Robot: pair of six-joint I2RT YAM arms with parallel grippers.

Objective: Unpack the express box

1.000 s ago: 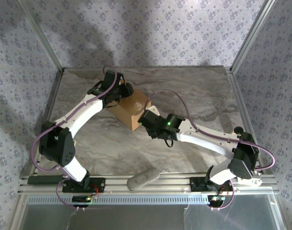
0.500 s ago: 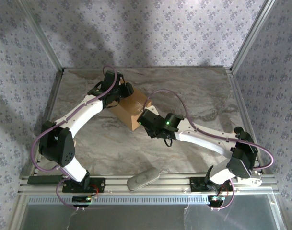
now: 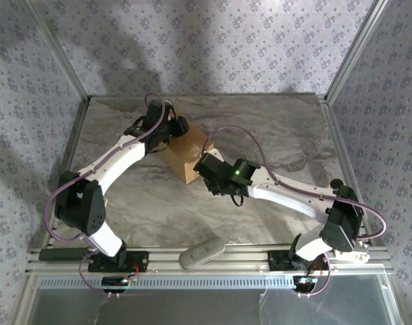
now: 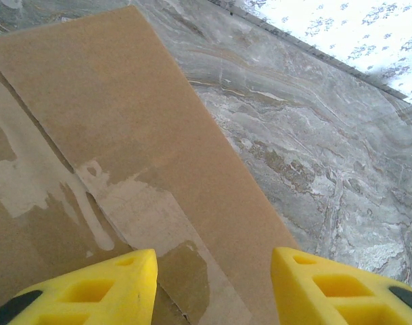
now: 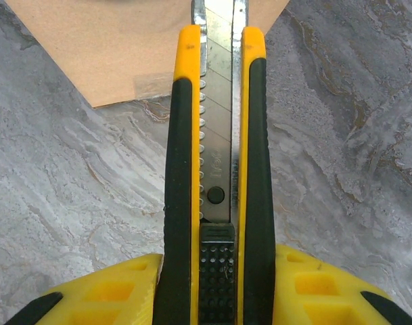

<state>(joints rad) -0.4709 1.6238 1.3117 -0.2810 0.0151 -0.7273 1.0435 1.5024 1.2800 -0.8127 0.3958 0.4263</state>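
The express box (image 3: 191, 157), a brown cardboard carton, sits mid-table with its flaps down; peeled tape marks run along the seam (image 4: 118, 203). My left gripper (image 3: 176, 128) is over the box's far end. Its yellow fingers are open above the top flap (image 4: 214, 274) with nothing between them. My right gripper (image 3: 206, 167) is at the box's near right corner, shut on a yellow and black utility knife (image 5: 218, 135). The knife's blade points at the box's corner (image 5: 118, 47), and its tip runs off the top of the right wrist view.
The marble table (image 3: 280, 135) spreads to the right and behind the box. A grey oblong object (image 3: 201, 252) lies on the front rail between the arm bases. Metal frame posts and patterned walls close in the sides and back.
The left wrist has turned slightly over the box's far end. The right arm and the box stay almost still.
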